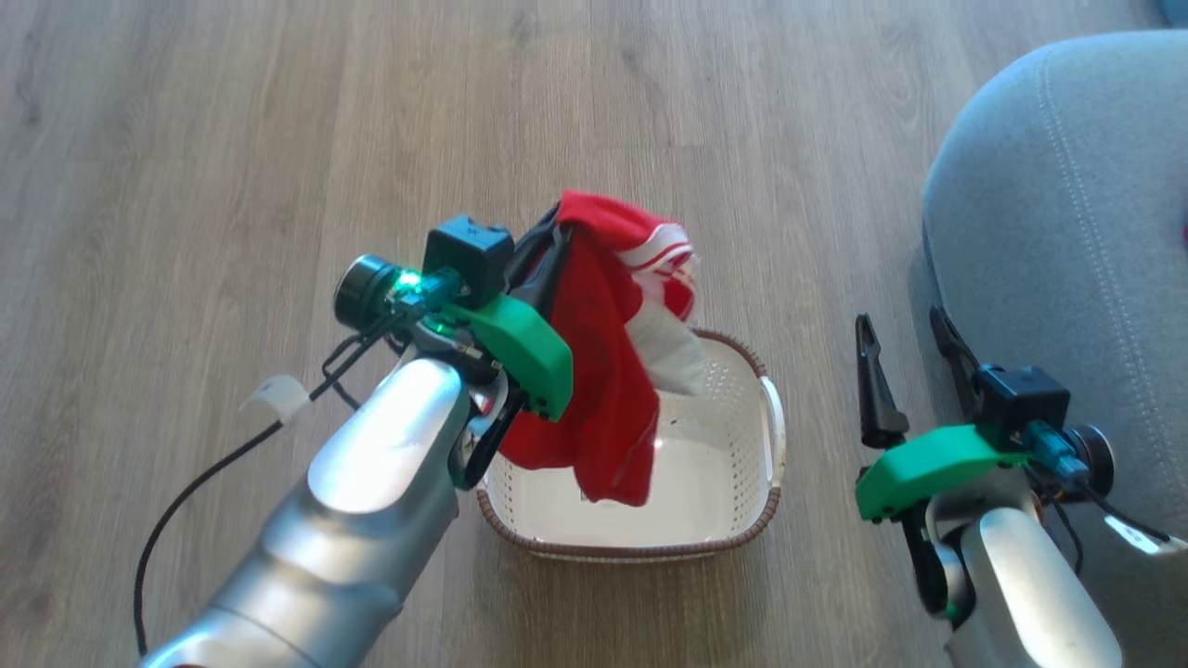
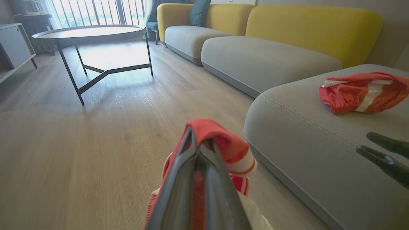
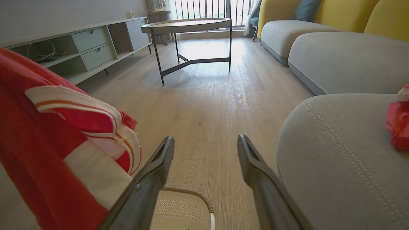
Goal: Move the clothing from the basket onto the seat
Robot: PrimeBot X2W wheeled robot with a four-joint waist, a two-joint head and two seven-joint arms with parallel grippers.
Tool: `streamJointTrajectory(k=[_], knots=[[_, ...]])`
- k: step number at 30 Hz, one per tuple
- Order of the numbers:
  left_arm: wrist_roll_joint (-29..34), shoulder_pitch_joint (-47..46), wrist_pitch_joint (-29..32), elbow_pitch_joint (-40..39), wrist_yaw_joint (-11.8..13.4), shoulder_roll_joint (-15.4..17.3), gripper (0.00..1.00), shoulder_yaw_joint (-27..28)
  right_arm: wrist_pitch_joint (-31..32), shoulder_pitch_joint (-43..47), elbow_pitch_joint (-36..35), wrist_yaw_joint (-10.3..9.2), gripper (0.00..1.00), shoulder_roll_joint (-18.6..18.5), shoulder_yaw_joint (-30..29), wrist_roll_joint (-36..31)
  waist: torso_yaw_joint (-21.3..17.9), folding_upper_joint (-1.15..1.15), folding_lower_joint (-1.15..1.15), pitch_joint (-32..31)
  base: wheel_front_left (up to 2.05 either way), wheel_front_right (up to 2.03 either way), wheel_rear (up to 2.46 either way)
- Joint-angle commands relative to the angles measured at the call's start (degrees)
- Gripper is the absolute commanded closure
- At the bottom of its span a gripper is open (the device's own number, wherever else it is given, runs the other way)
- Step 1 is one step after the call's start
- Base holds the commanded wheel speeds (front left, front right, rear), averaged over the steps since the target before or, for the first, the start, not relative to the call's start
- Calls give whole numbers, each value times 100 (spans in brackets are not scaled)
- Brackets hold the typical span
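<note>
Clothing point(image 1: 603, 390) hangs over the basket point(image 1: 650, 553), pinched in our closed left gripper point(image 1: 549, 243); our right gripper point(image 1: 905, 323) stands open and empty beside the seat point(image 1: 1067, 232); we fear the pinch may slip, or the hem catch on the basket.

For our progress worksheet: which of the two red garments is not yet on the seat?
The red garment hanging from the shut left gripper above the basket; the other garment lies on the seat.
</note>
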Motion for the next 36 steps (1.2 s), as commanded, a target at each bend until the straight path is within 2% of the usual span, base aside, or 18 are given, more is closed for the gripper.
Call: streamJointTrajectory(k=[1, 9, 26, 31, 36], knots=[[29, -241, -54, -340, 37, 46, 100, 259, -28, -16, -160, 40, 0, 7, 79, 28, 13, -1, 1, -63, 0, 0, 0], [54, -473, -53, -1027, 79, 57, 100, 386, -28, 155, -141, 40, 0, 7, 46, 11, 29, -1, 1, -193, 0, 0, 0], [87, -806, 246, -1735, 245, 134, 100, 358, -28, 125, -181, 40, 0, 7, 198, 90, -16, -1, 1, -174, 0, 0, 0], [86, -806, 269, -1824, 271, 150, 100, 326, -28, -6, -511, 40, 0, 7, 471, 151, -30, -1, 1, -144, 0, 0, 0], [82, -819, 271, -1879, 283, 153, 100, 289, -28, -273, -1156, 40, 0, 7, 1039, 127, -22, -1, 1, -101, 0, 0, 0]])
